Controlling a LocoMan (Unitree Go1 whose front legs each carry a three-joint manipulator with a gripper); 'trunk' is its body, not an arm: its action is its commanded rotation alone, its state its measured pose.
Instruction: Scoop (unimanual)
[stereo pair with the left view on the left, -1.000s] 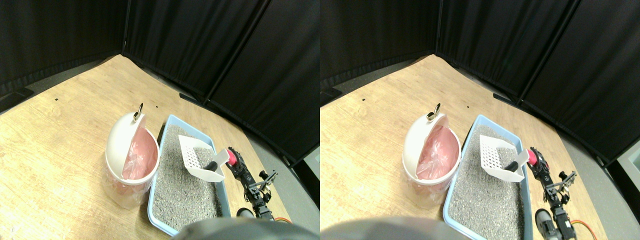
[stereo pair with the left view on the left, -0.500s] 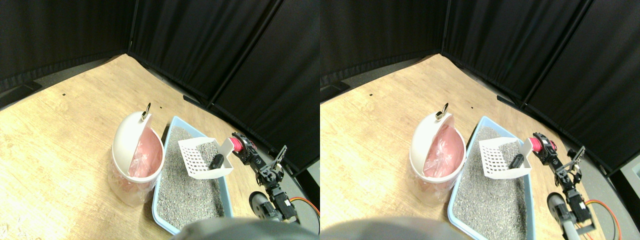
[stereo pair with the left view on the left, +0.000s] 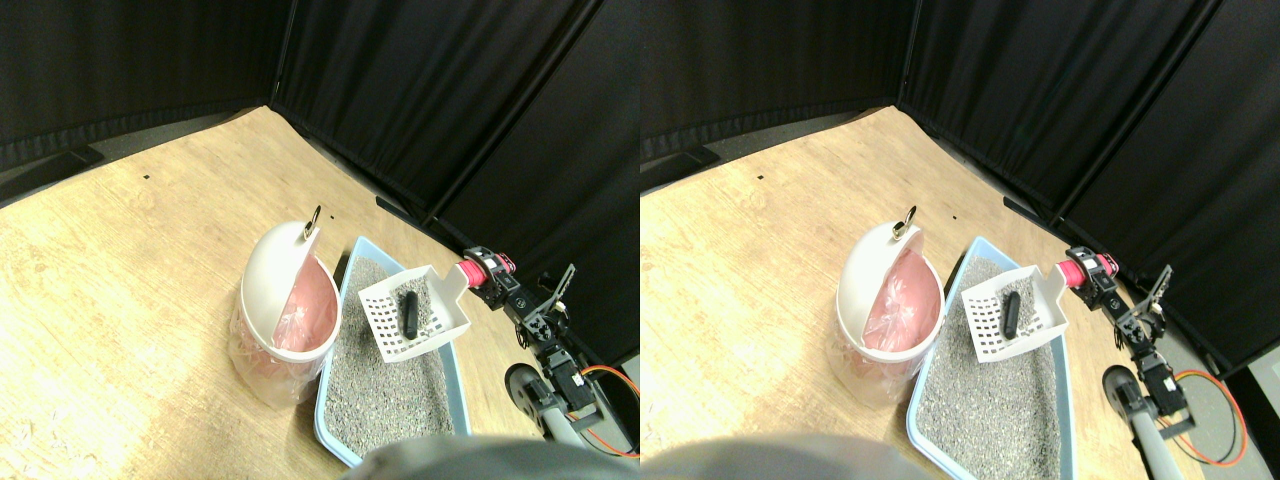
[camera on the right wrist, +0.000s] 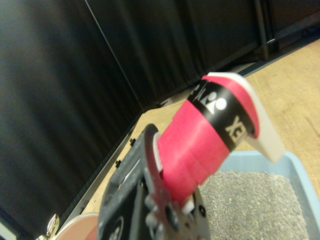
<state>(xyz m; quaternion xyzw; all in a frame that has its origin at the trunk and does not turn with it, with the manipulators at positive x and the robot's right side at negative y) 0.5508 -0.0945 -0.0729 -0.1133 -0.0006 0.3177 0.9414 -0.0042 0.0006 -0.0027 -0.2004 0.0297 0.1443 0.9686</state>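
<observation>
We can read little. In the wrist view, the red-wrapped scoop handle (camera on the right wrist: 200, 150) carries a black band (camera on the right wrist: 220, 112) with white lettering: "XE" shows near one edge before the band curves out of sight, and a white logo mark sits beside it. We find no readable text in the stereo pair view.
</observation>
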